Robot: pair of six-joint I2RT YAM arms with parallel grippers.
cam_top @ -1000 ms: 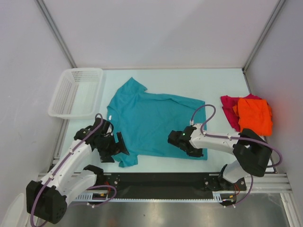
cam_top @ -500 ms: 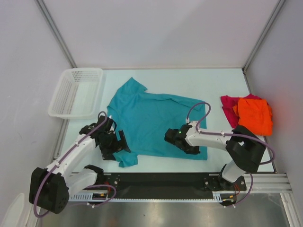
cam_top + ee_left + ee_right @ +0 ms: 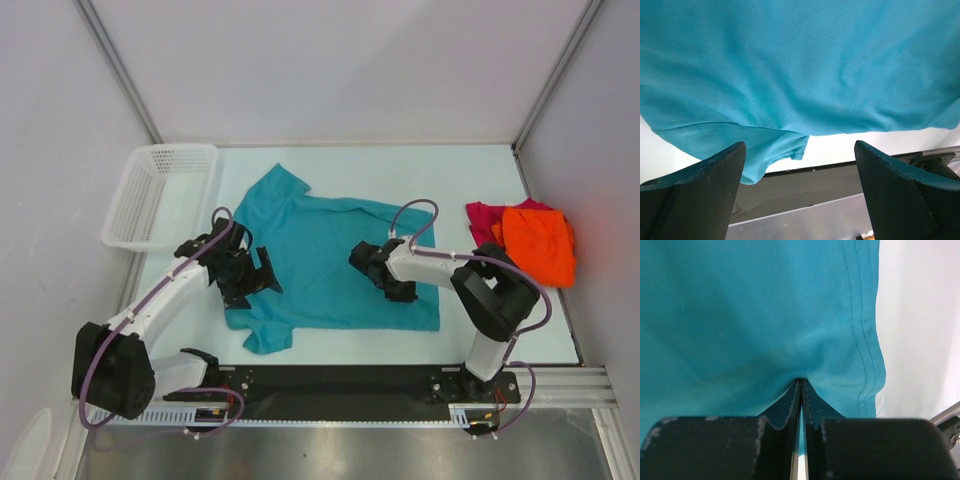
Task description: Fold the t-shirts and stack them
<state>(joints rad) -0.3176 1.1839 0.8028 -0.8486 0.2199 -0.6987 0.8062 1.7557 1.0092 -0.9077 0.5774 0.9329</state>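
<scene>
The teal-blue t-shirt [image 3: 320, 250] lies spread flat in the middle of the table, its near-left sleeve [image 3: 265, 338] crumpled. My right gripper [image 3: 398, 288] rests on the shirt's right half, shut and pressing on the teal cloth [image 3: 805, 355] beside the stitched hem [image 3: 865, 360]. My left gripper [image 3: 265, 277] hovers over the shirt's left side, open wide, nothing between its fingers [image 3: 695, 190]. In the left wrist view the teal cloth [image 3: 790, 65] fills the upper part. The orange t-shirt [image 3: 540, 245] lies on the magenta-red one [image 3: 483, 225] at the right edge.
A white mesh basket [image 3: 160, 195] stands at the far left of the table. The black rail [image 3: 340, 380] with both arm bases runs along the near edge. White walls close in the table at the back and sides.
Both grippers moved away from the near edge onto the shirt. The right one came down onto the cloth, shut and empty; the left one left the near-left sleeve and opened wider.
</scene>
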